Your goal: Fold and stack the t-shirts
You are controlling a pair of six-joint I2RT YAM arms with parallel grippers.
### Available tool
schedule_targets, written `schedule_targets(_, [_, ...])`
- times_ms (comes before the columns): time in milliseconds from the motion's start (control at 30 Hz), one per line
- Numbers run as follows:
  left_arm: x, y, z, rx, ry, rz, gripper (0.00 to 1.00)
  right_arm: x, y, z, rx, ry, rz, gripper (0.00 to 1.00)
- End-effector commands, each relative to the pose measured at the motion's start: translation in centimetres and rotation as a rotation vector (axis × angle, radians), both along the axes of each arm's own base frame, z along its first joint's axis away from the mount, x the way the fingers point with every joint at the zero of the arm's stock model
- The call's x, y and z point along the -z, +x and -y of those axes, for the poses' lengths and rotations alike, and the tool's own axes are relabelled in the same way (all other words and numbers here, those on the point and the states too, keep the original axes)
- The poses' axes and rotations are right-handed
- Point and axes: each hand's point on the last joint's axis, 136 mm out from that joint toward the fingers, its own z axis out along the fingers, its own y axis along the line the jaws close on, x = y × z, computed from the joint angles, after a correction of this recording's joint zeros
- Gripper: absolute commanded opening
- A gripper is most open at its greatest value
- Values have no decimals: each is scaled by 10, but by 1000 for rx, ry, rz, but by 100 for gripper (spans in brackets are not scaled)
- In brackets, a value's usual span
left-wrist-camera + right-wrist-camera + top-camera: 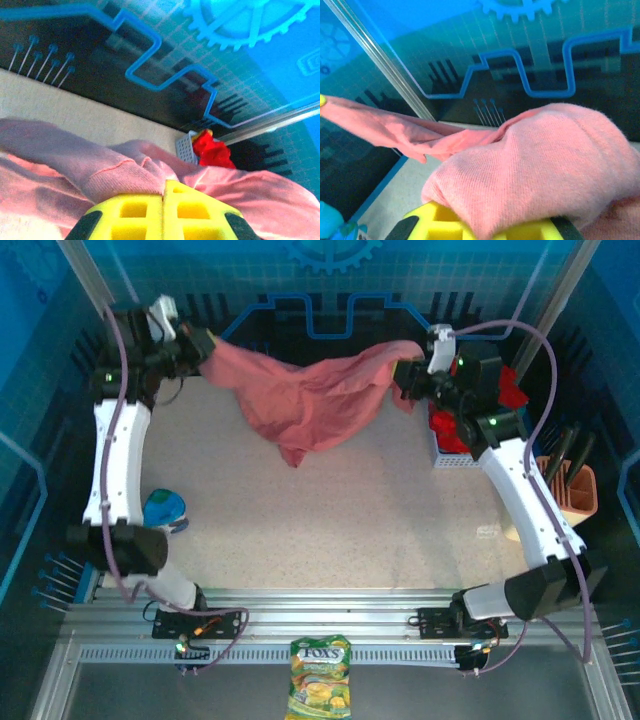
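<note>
Top external: salmon-pink t-shirt (310, 395) is strung between both arms over the far half of the table (350, 530), its middle sagging. Can't tell whether the lowest fold touches the surface. Left gripper (205, 350) is at far left, jaws clamped on one end of the cloth. Right gripper (408, 375) is at far right, jaws clamped on the other end. Red t-shirts (508, 385) are bunched in the white mesh basket (455, 460), just beside the right gripper. A blue object (165, 508) lies near the left arm, an orange holder (572, 488) stands at the right edge, and a candy bag (320, 680) sits on the near rail.

Left wrist: yellow fingers (135, 215) are pressed together with pink fabric pinched at the tips, and the hem (112, 167) runs just above. The basket with the red cloth is further back on the right.

Right wrist: pink cloth is draped over the yellow fingers (440, 220) and hides the tips. A taut span runs off to the left.
</note>
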Motion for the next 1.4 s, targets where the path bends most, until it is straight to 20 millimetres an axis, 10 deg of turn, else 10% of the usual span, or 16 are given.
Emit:
schedule_targets(0, [30,-33,-3,-27,6,-10,0,81,-25,1,11,-57,-230,7])
schedule_targets(200, [167,-90,-3,-104,-66,-326,0,246,-98,25,125,-118,-721,10])
schedule_targets(333, [233,-111,-6,-107,-28,-517,0,312,-142,44,188,-150,-920,17])
schedule_targets(600, [295,-115,-14,-120,26,-703,11,331,-150,66,276,-225,-1005,76])
schedule_targets(733, [305,-113,-16,-112,51,-735,53,326,-150,73,299,-260,-1004,96])
schedule_targets(833, [291,-116,-24,-129,104,-724,75,318,-157,81,333,-295,-984,99])
schedule_targets(1100, [269,-150,-21,-82,156,-759,76,326,-171,90,371,-234,-996,67])
schedule_targets(1367, [297,-200,-7,-104,133,-856,69,329,-162,78,331,-161,-972,80])
